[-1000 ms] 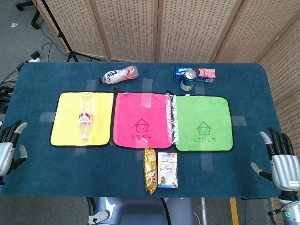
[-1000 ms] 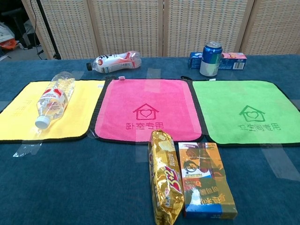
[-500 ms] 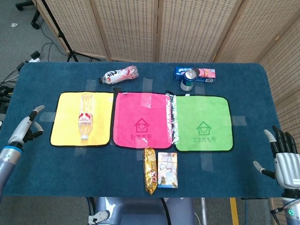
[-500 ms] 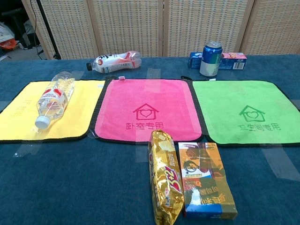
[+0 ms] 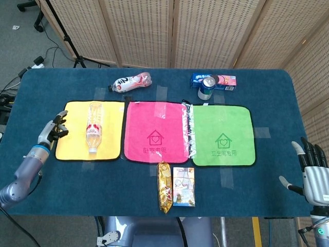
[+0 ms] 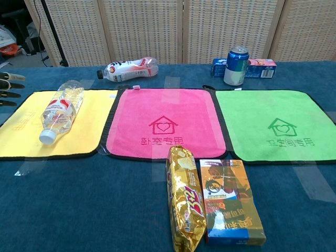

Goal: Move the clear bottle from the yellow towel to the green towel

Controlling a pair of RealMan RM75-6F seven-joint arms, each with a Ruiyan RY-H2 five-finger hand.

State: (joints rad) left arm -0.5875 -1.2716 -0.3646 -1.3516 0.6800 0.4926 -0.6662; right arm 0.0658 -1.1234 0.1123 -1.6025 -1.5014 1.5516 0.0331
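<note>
The left hand [image 5: 52,131] is held empty, fingers apart, just off the left edge of the yellow towel [image 5: 72,144]. The clear bottle [image 5: 93,126] is laid flat on that towel, cap toward the robot. The green towel [image 5: 224,135] is spread further right. The right hand [image 5: 313,172] is kept empty, fingers spread, past the table's right edge.

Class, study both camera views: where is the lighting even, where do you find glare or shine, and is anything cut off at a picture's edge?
Head view: even, soft light with faint shadows; the tape strips shine pale. Chest view: the gold snack packet catches bright glare, the clear bottle glints, and only the left hand's fingers show, cut by the left edge. Head view again: the right hand sits low at the right edge.
</note>
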